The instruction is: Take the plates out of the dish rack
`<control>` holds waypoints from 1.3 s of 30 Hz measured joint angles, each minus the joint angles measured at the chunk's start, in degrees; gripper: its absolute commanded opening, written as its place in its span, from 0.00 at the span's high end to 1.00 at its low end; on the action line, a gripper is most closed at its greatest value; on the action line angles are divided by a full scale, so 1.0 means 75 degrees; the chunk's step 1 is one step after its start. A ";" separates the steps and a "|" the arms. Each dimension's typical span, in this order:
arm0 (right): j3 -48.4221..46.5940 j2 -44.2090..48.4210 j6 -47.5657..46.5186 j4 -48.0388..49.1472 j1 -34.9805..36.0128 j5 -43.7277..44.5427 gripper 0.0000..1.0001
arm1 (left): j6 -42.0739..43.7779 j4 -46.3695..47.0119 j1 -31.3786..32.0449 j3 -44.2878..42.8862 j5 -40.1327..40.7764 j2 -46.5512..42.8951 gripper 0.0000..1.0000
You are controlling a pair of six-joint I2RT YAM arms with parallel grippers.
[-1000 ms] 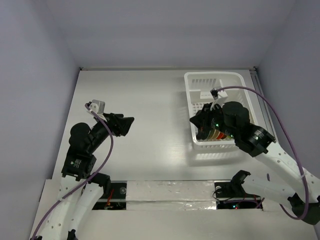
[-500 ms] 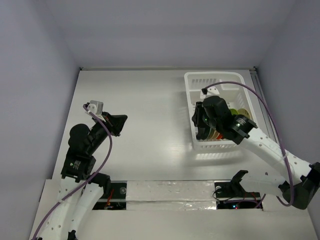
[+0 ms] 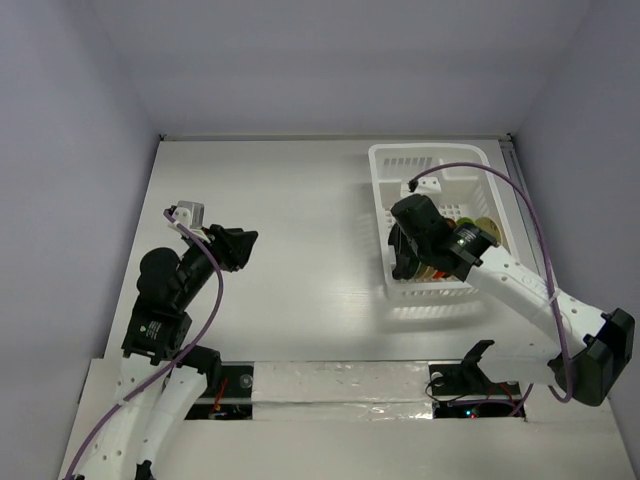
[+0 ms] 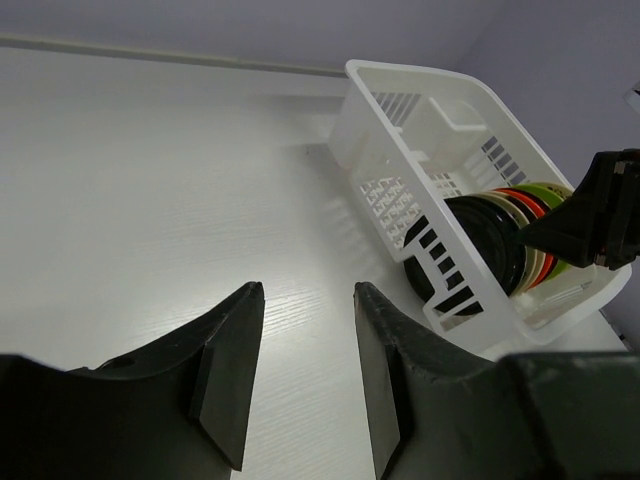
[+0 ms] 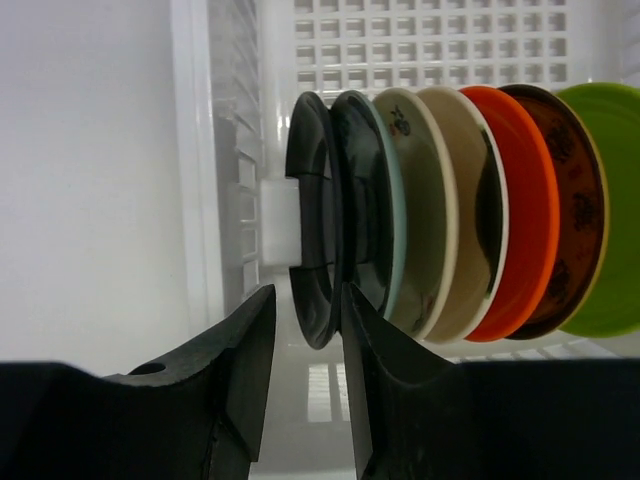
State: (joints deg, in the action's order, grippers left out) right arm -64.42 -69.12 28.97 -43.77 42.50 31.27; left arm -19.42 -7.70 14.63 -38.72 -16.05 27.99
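The white dish rack (image 3: 425, 150) stands at the far right of the table. Several plates stand on edge in it: black (image 5: 312, 180), teal patterned (image 5: 375, 200), cream (image 5: 462, 200), orange-red (image 5: 520, 200), tan-brown (image 5: 575, 200) and yellow-green (image 5: 615, 200). My right gripper (image 3: 403, 250) is inside the rack, open, with its fingers (image 5: 250, 340) on either side of the black plate's rim (image 5: 308, 292); no squeeze shows. My left gripper (image 3: 245, 245) is open and empty over bare table left of the rack (image 4: 305, 290).
The rack (image 4: 420, 75) and its plates (image 4: 480, 250) show to the right in the left wrist view, with the right arm (image 4: 600, 210) over them. A white rack peg (image 5: 280, 220) stands beside the black plate. Grey walls close in the table.
My right arm has swung its wrist over and lowered the gripper onto the left end of the plate row. My left gripper has shifted only slightly.
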 measured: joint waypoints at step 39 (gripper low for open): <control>-0.0863 -0.0898 -0.1207 -0.0685 -0.0458 0.1460 1.00 | 0.0009 -0.0012 0.0000 0.0000 -0.0003 -0.0023 0.62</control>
State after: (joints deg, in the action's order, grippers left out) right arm -70.89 -75.85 19.92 -48.90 39.07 42.22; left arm -19.35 -7.79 14.63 -38.72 -16.08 27.81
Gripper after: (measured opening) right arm 0.110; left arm 0.379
